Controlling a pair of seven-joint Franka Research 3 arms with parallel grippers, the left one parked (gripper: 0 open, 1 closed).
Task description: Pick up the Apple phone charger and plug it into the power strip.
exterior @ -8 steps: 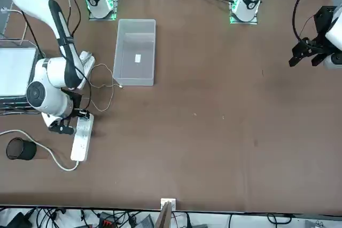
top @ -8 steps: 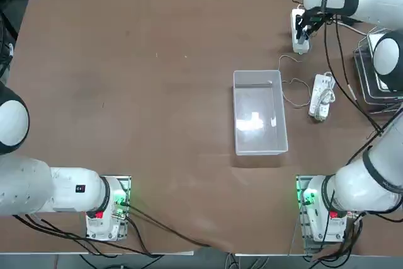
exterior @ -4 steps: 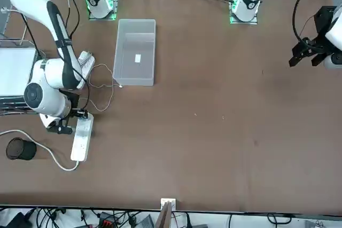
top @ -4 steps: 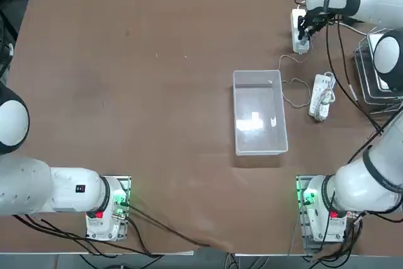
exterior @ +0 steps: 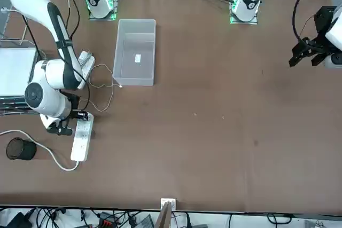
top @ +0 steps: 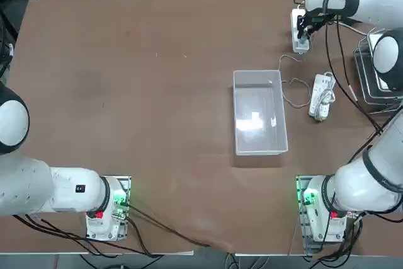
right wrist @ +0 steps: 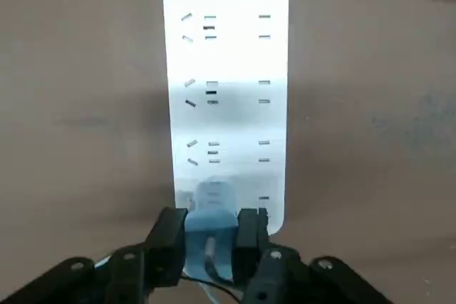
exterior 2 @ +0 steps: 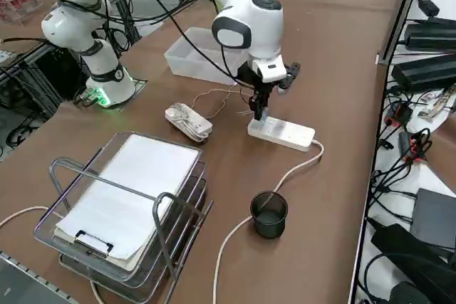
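Right gripper (right wrist: 211, 236) pinched the charger (right wrist: 211, 227) upright, directly over the near end of the strip (right wrist: 226, 90), whose long axis ran straight away from the fingers, sockets facing up beneath it.

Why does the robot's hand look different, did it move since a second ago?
Yes, a little. In the top view the right gripper has edged to the right across the power strip, holding the Apple phone charger.
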